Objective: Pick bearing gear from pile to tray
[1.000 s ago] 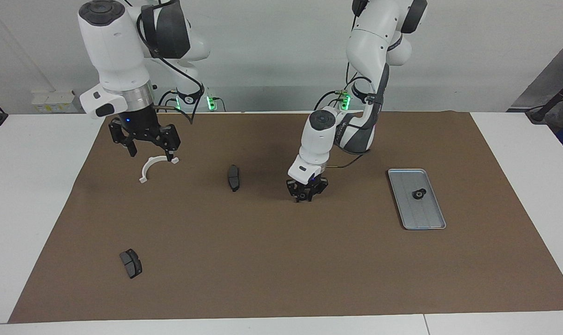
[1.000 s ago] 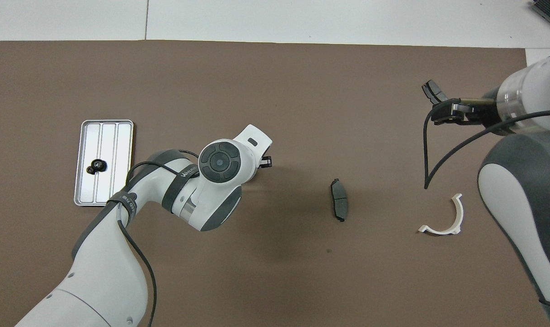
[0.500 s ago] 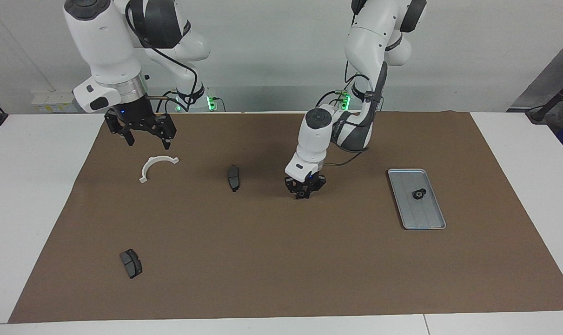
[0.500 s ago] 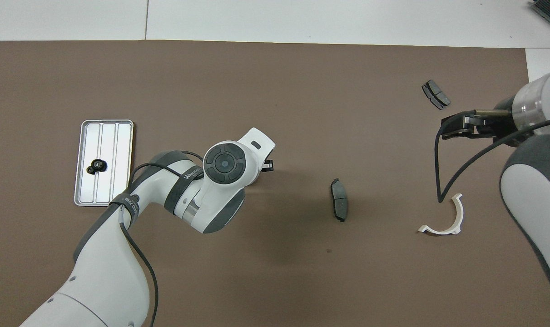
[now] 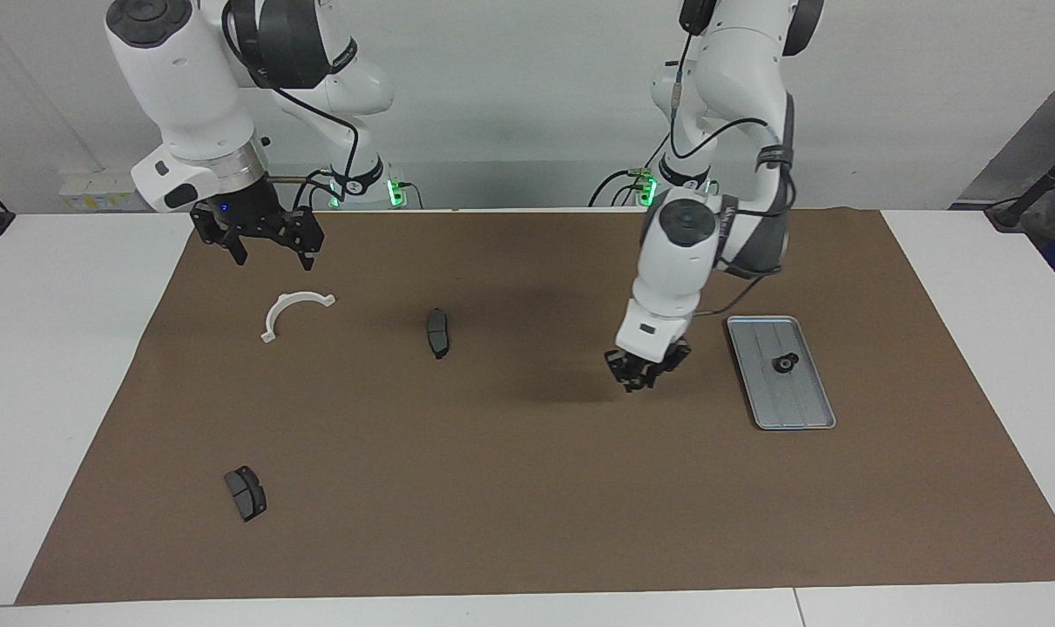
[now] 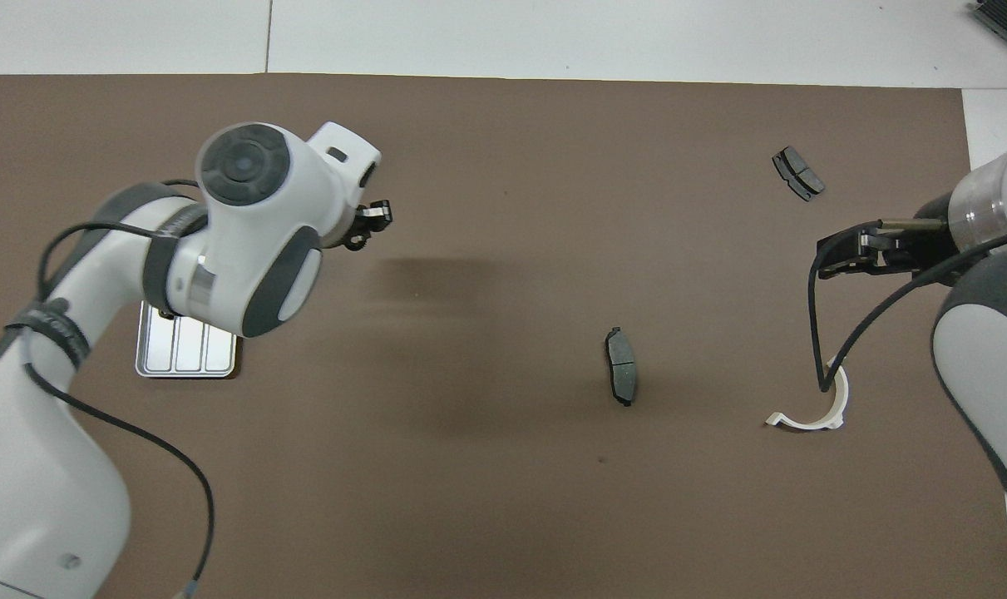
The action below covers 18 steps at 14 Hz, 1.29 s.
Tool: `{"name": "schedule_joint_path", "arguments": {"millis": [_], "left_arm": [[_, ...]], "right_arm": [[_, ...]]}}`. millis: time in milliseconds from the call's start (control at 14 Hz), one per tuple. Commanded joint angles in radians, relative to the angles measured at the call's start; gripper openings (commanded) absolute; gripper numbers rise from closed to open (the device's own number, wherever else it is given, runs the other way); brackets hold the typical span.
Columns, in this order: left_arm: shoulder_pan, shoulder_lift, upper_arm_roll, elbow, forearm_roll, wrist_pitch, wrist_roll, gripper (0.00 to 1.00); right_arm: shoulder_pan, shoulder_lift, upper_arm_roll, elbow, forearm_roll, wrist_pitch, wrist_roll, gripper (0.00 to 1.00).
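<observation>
— Right gripper (image 5: 268, 258)?
— Released, hanging in the air, well apart from tray (image 5: 793, 405).
— Left gripper (image 5: 639, 383)?
— Clenched on tiny black gear (image 6: 355, 242), raised just beside tray.
— Inside tray?
— Second gear (image 5: 784, 362), lying flat.

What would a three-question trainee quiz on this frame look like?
1. True or false: the left gripper hangs directly over the tray.
2. How many dark brake pads lie on the brown mat? A one, B two, C four.
3. Fill in: the open right gripper hangs near the white curved ___.

Key: 1 false, it is over the mat beside the tray; 2 B; 3 half-ring.
</observation>
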Motion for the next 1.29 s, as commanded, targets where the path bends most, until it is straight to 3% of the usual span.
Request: {"name": "schedule_joint_path", "arguments": {"millis": [0,214,357,429,500,571,714,786,857,929,1214], "left_arm": [[0.145,-0.047,-0.013,-0.015,-0.073,-0.074,0.226,0.00],[0.255,-0.076,-0.009,-0.072,-0.074,-0.089,0.420,0.00],[0.299,-0.113,-0.007,-0.166,-0.074,-0.054,0.494,0.00],[0.306,-0.128,-0.006,-0.220,-0.074,-0.010,0.508,0.05],[0.308,-0.147,-0.006,-0.278,-0.074,0.051,0.510,0.15],[0.308,-0.156,-0.006,-0.320,-0.074,0.105,0.508,0.35],[0.308,-0.159,-0.006,-0.331,-0.074,0.127,0.508,0.65],[0.308,-0.158,-0.006,-0.323,-0.074,0.124,0.504,0.73],[0.306,-0.156,-0.006,-0.316,-0.074,0.122,0.502,0.92],[0.306,-0.153,-0.006,-0.304,-0.074,0.119,0.500,1.00],[0.294,-0.213,-0.004,-0.251,-0.073,0.021,0.499,1.00]], "right_arm": [[-0.006,-0.049,0.005,-0.053,0.023,0.003,-0.025,1.00],[-0.006,-0.043,0.005,-0.044,0.023,0.006,-0.031,1.00],[-0.012,-0.041,0.005,-0.038,0.023,0.008,-0.034,1.00],[-0.015,-0.038,0.005,-0.035,0.027,0.015,-0.036,1.00],[-0.014,-0.035,0.005,-0.026,0.021,0.019,-0.037,1.00],[-0.018,-0.029,0.005,-0.014,0.017,0.019,-0.049,1.00],[-0.020,-0.020,0.005,0.000,0.030,0.016,-0.060,1.00],[-0.015,-0.020,0.006,-0.003,0.031,0.012,-0.059,1.00],[-0.014,-0.023,0.006,-0.006,0.032,0.009,-0.059,1.00],[-0.011,-0.028,0.006,-0.013,0.032,0.005,-0.057,1.00],[-0.003,-0.031,0.006,-0.018,0.032,0.005,-0.051,1.00]]}}
